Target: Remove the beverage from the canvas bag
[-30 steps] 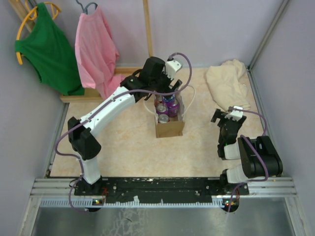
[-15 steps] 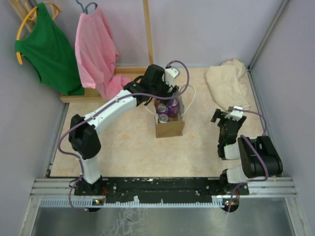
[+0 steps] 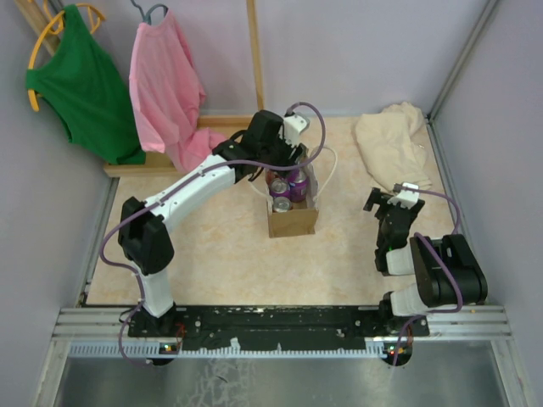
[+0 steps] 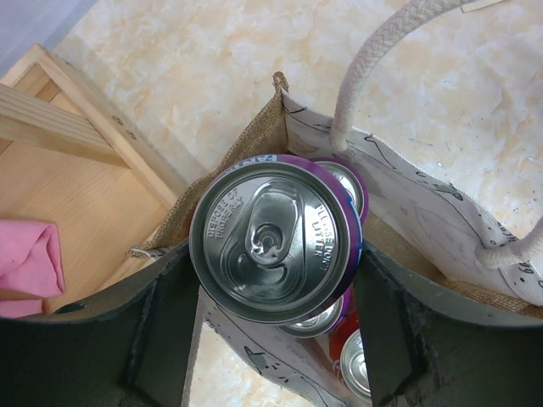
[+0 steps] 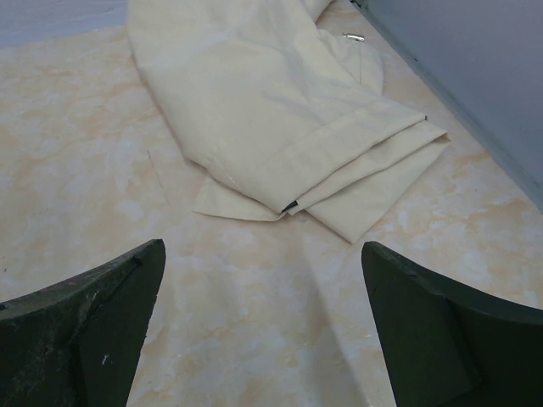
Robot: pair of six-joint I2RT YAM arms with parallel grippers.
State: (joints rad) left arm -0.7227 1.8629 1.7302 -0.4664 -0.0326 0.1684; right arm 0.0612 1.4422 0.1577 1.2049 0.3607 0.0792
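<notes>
The tan canvas bag (image 3: 293, 219) stands upright mid-table with white rope handles (image 4: 373, 59), and several cans stand inside it. My left gripper (image 3: 287, 167) reaches down into the bag's far end. In the left wrist view the gripper (image 4: 273, 254) has both fingers pressed against the sides of a purple beverage can (image 4: 273, 237), whose silver top faces the camera. A second purple can (image 4: 344, 180) and a red can (image 4: 349, 343) sit below it in the bag (image 4: 407, 208). My right gripper (image 3: 383, 202) rests low at the right, open (image 5: 263, 254) over bare table.
A cream cloth heap (image 3: 392, 144) lies at the back right, just ahead of the right gripper (image 5: 271, 110). A pink shirt (image 3: 165, 85) and a green shirt (image 3: 81, 76) hang over a wooden rack (image 4: 76, 144) at the back left, close to the bag.
The left gripper dropped lower into the bag and its jaws closed from wide open onto the purple can. The right arm has not moved.
</notes>
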